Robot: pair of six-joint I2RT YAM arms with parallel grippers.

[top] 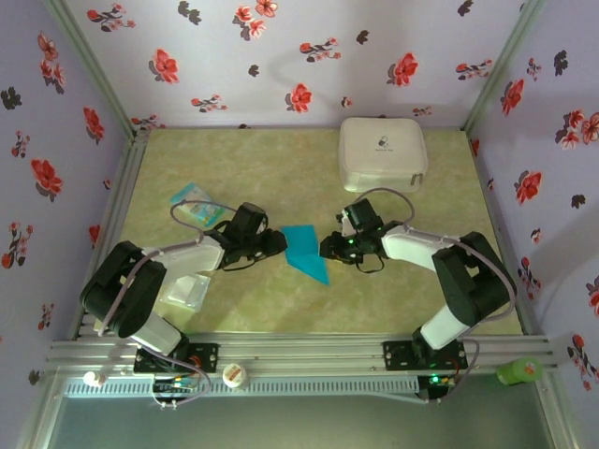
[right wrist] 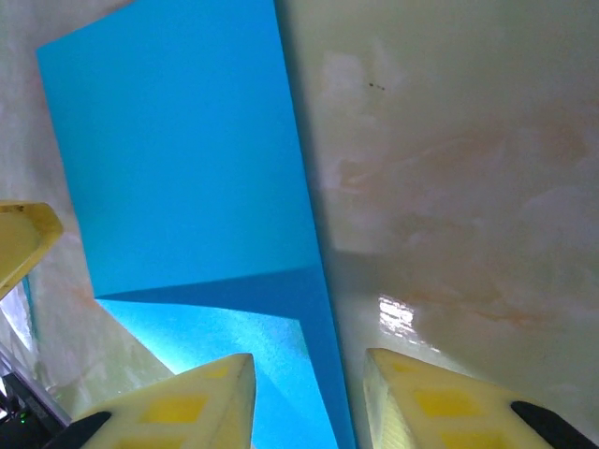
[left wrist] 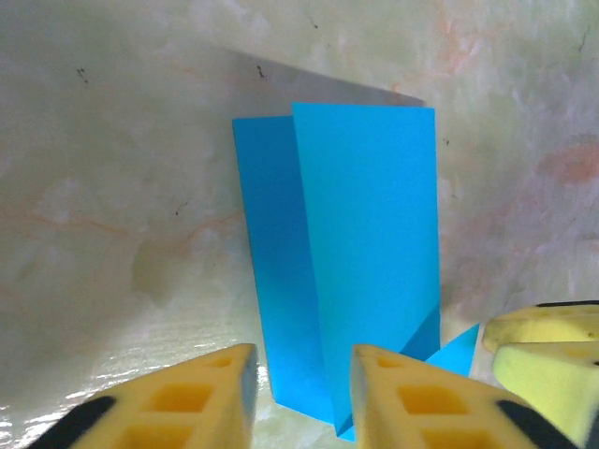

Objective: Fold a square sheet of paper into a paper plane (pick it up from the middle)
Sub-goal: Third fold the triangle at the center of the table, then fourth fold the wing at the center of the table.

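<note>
Item: teal-blue square sheet of paper (top: 305, 251), part-folded, one flap apparently lifted.
Location: middle of the mottled green worktop (top: 234, 168), between both grippers.
Left gripper (left wrist: 299, 374): jaws released, straddling the paper's edge, probably positioned to pinch the fold.
Right gripper (right wrist: 309, 374): jaws released, astride the opposite edge, likely steadying.

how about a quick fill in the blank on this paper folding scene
The sheet of paper lies ____ the left gripper and the right gripper.
The white case stands nearer the ____ arm.
Both grippers' fingers are ____ in colour.
Missing words: between; right; yellow.
</note>
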